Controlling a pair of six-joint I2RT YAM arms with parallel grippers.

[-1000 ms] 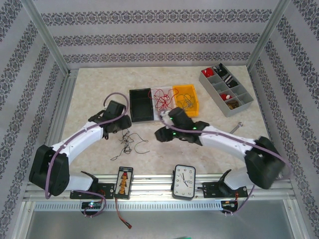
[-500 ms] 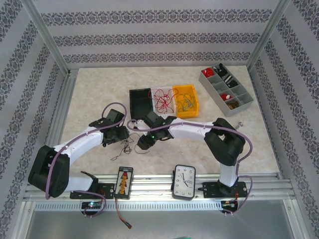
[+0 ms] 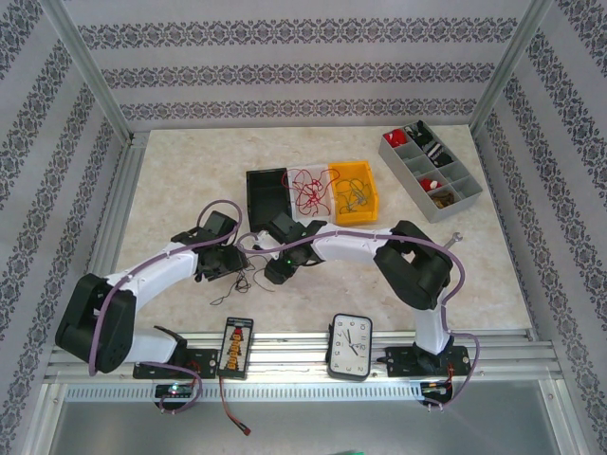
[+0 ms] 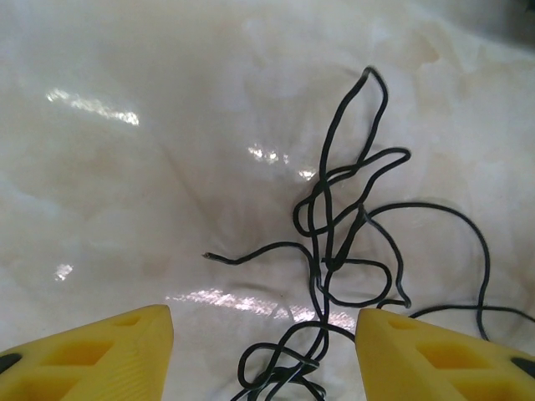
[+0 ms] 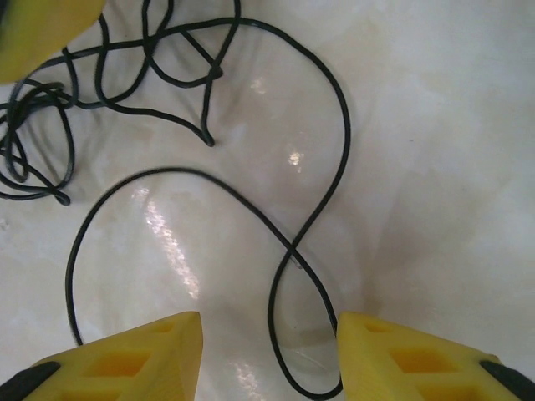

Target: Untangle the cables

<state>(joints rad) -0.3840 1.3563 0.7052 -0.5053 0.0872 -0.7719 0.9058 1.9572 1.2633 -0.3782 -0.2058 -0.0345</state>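
Two pincers, both spread wide, nothing clamped in either.

Left pincer [image 4: 263,355]: low over the worktop [image 4: 125,167], jaws apart. The dark cable [image 4: 334,259] starts right between its fingers and runs straight ahead, so the bunch's long axis lies along the pincer's approach line. The densest crossings sit just ahead, slightly toward its right finger. One loose end points off to the left.

Right pincer [image 5: 269,355]: jaws apart, also low. One open loop of the same cable crosses itself between the fingers. The tight knot lies farther ahead and to the left, close to a yellow fingertip [image 5: 38,25] at the frame corner, presumably the left pincer's.

Top view: the tangle lies on the worktop between the two pincers, which face each other across it.

Judgement: left arm is nearer the knot, right arm nearer the slack loop. Pinning the knot while drawing the loop away looks the likely way in.

Farther back, a red cable bunch [image 3: 305,190] lies between the black bin [image 3: 268,210] and the yellow bin [image 3: 347,172], untouched.
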